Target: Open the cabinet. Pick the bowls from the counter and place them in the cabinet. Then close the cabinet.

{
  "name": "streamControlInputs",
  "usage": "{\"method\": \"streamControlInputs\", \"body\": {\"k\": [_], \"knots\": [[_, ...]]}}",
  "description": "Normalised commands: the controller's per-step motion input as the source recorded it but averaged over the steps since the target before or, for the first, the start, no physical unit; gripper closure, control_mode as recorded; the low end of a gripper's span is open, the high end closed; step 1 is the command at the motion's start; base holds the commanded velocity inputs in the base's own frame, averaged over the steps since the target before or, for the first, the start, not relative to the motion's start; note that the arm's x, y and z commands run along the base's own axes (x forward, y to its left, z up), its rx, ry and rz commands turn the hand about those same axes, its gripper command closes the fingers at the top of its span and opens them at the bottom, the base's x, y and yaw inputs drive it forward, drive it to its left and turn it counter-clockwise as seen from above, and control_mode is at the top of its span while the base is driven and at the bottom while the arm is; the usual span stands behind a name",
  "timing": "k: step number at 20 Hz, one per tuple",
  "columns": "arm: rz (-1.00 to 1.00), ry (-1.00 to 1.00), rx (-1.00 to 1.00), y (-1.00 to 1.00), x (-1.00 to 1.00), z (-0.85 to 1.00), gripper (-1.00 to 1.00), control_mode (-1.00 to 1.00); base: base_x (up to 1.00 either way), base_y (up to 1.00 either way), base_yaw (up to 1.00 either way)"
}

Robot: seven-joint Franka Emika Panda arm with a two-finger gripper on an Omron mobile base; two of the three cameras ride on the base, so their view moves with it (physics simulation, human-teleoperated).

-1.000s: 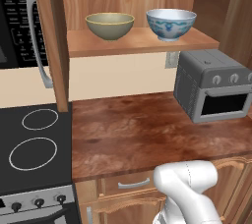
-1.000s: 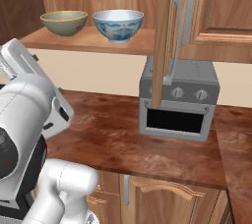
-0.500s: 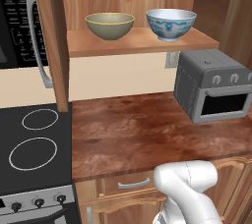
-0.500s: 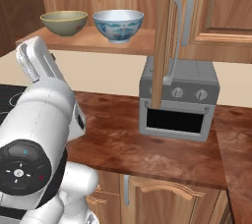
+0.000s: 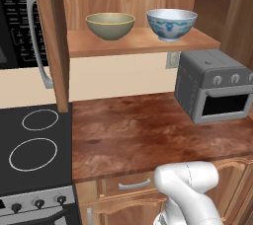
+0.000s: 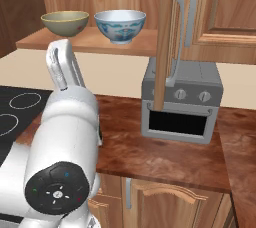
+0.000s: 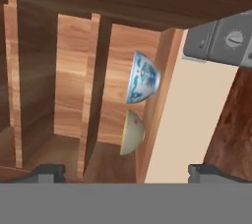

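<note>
The cabinet (image 5: pixel 138 44) stands open, its doors swung out edge-on (image 5: pixel 55 41) (image 6: pixel 165 37). Both bowls sit side by side on its shelf: the olive-yellow bowl (image 5: pixel 110 25) (image 6: pixel 65 22) on the left and the white bowl with blue markings (image 5: pixel 171 23) (image 6: pixel 120 25) on the right. The hand view is rolled sideways and looks at the shelf from a distance, with the blue-marked bowl (image 7: pixel 142 78) and the olive bowl (image 7: pixel 132 132) small near the middle. My gripper (image 7: pixel 128 174) is open, its fingertips (image 7: pixel 49 171) wide apart with nothing between them. The counter (image 5: pixel 133 130) below is bare wood.
A grey toaster oven (image 5: pixel 217 91) (image 6: pixel 180 102) stands on the counter at the right, under the open right door. A black stovetop (image 5: pixel 34 145) with white rings lies to the left. My white arm (image 6: pixel 65 137) fills the lower left of the right base view.
My arm has swung up and closer in the right base view. The bowls, the doors and the gripper's opening have stayed the same.
</note>
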Motion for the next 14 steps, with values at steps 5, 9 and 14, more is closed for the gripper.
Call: {"method": "streamControlInputs", "body": {"k": [5, 9, 14], "knots": [[0.0, -0.02, 0.11, -0.34, 0.0, 0.0, -1.0, -1.0, 0.0, 0.0, 0.0], [0.0, -0.03, 0.1, -0.34, 0.0, 0.0, -1.0, -1.0, 0.0, 0.0, 0.0], [0.0, -0.07, 0.06, -0.34, 0.0, -0.01, -1.0, -1.0, 0.0, 0.0, 0.0]]}}
